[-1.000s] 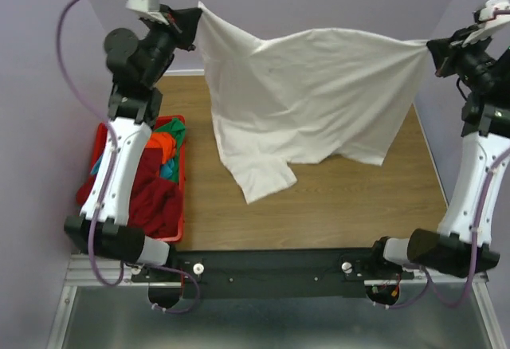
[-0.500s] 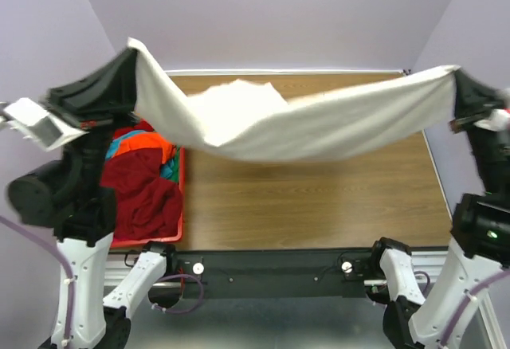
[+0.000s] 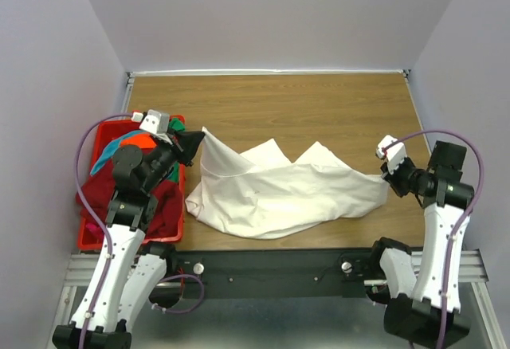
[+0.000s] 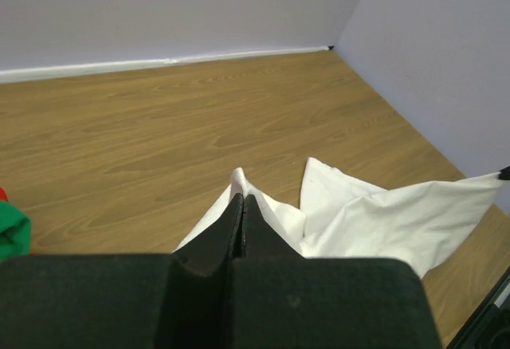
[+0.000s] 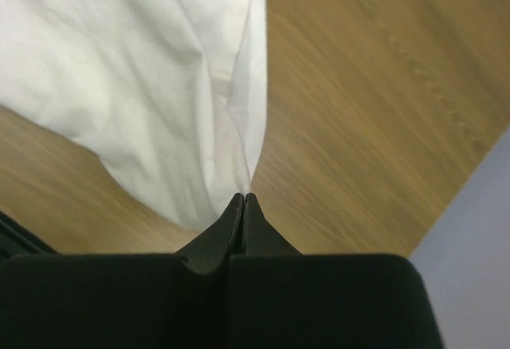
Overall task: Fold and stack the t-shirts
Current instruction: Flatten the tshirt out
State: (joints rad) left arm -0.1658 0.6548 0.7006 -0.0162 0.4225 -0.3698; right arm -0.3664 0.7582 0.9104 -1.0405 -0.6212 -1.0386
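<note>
The white t-shirt [image 3: 279, 194] is lying rumpled across the near half of the wooden surface [image 3: 303, 110], stretching between the two arms, with two pointed flaps reaching toward the far side. The left end effector [image 3: 194, 143] is gripping the shirt's left corner, its fingers pressed tight together on a thin peak of cloth and drawing that corner up off the wood, just beside the red basket [image 3: 180, 220]. From the left wrist camera, the end effector [image 4: 241, 201] is showing no gap at all, with the shirt [image 4: 382, 221] fanning out beyond the tips. The right end effector [image 3: 383, 175] is sitting low near the right edge of the surface, clamped on the shirt's opposite end. In its own camera, the end effector [image 5: 241, 199] is closing on a narrow fold of hem, and the shirt [image 5: 143, 70] is spreading away over the wood. In the basket, the other shirts are sitting in a heap: a dark red shirt [image 3: 159, 205] is spilling over the rim, with an orange shirt [image 3: 139, 138], a teal shirt [image 3: 100, 162] and a green shirt [image 3: 177, 124] showing behind the left arm.
</note>
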